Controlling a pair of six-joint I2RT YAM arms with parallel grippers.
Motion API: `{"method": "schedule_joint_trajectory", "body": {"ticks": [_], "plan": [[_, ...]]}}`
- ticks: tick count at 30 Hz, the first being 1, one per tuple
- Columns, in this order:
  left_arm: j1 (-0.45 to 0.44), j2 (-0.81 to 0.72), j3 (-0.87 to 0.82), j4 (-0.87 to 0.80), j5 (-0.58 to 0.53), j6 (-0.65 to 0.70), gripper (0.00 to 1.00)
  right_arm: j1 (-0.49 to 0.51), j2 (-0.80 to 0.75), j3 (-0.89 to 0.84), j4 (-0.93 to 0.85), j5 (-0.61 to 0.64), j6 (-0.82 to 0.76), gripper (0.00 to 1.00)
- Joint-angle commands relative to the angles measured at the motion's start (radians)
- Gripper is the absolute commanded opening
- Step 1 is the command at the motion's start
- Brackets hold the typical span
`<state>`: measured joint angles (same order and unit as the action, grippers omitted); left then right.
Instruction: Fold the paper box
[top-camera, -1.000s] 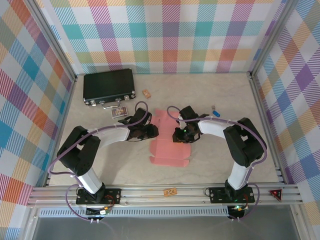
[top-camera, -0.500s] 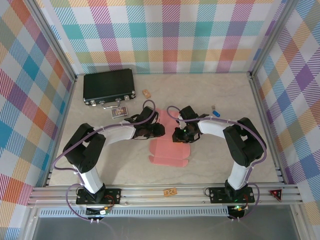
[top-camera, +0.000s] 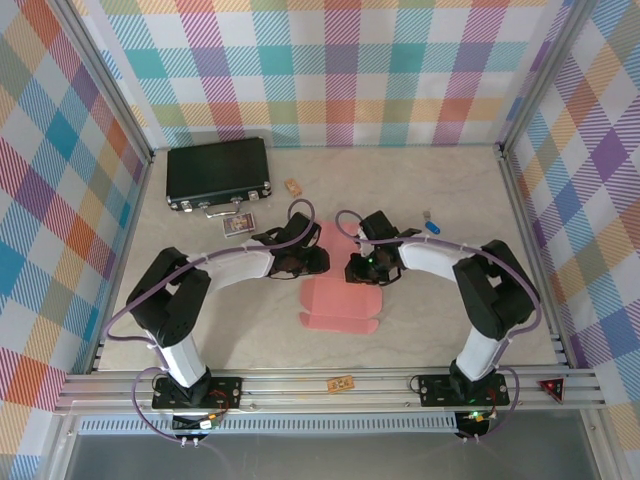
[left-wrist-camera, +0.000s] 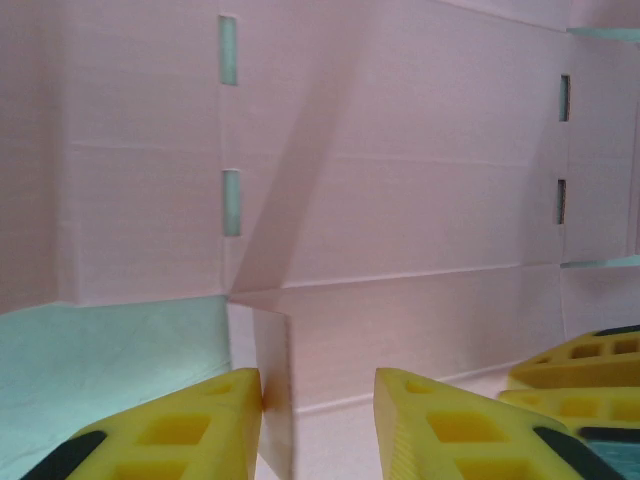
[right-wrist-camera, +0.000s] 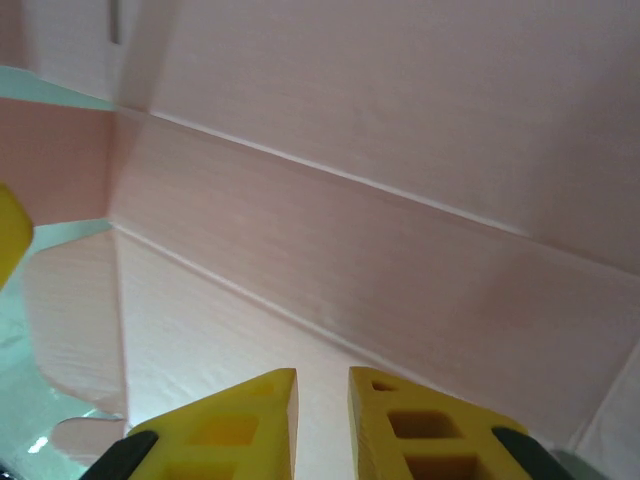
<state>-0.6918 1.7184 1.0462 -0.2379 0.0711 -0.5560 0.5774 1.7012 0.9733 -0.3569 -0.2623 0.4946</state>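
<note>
Salmon-pink card right in the middle of the action: the paper box (top-camera: 338, 305) lies at the centre of the table (top-camera: 250, 330), between the two arms. Its near part is flat, with rounded flaps toward the bases, and its far part runs under both wrists. The left gripper (top-camera: 312, 262) reaches in from the left onto the sheet's far-left part. The right gripper (top-camera: 356, 270) faces it from the right, and the two heads are near each other with a strip of pink between them. In the left wrist camera, the yellow fingers (left-wrist-camera: 190, 430) are spread. A small flap (left-wrist-camera: 272, 370) of the card stands upright in the gap, touching the inner face of the left-hand finger while the other finger stands clear of it, so that pincer is parted and pinching nothing. Beyond it are creased pink panels cut with narrow slots (left-wrist-camera: 230, 200), and the other arm's yellow fingertips peek in at the lower right. In the right wrist camera, the fingers (right-wrist-camera: 230, 430) sit close, with a thin slit between them and a folded pink panel rising just ahead. Whether they nip the card, I cannot tell. In the far-left corner a black case (top-camera: 218, 172) lies flat, with a tan block (top-camera: 293, 187) near its right end; both are well apart from the sheet.
</note>
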Motion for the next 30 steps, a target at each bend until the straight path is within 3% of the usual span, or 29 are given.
{"method": "schedule_joint_trajectory", "body": {"ticks": [1,5,8,13,14,25,30], "plan": [[-0.027,-0.080,0.036,-0.093,-0.112,0.027,0.36,0.005,-0.100,-0.010,0.011,0.061,0.026,0.22],[-0.053,-0.115,0.065,-0.146,-0.185,0.060,0.37,-0.001,-0.184,-0.029,-0.020,0.145,0.037,0.23],[-0.068,-0.109,0.092,-0.158,-0.167,0.093,0.33,-0.021,-0.227,-0.049,-0.045,0.182,0.043,0.25],[-0.086,-0.031,0.133,-0.127,-0.071,0.100,0.01,-0.082,-0.272,-0.105,-0.059,0.173,0.036,0.26],[-0.089,-0.008,0.141,-0.116,-0.050,0.095,0.00,-0.094,-0.279,-0.116,-0.061,0.168,0.033,0.27],[-0.091,0.179,0.215,-0.090,0.039,0.050,0.00,-0.196,-0.308,-0.209,-0.026,0.080,0.019,0.34],[-0.091,0.222,0.214,-0.105,0.033,0.044,0.00,-0.207,-0.269,-0.209,-0.008,0.062,0.021,0.45]]}}
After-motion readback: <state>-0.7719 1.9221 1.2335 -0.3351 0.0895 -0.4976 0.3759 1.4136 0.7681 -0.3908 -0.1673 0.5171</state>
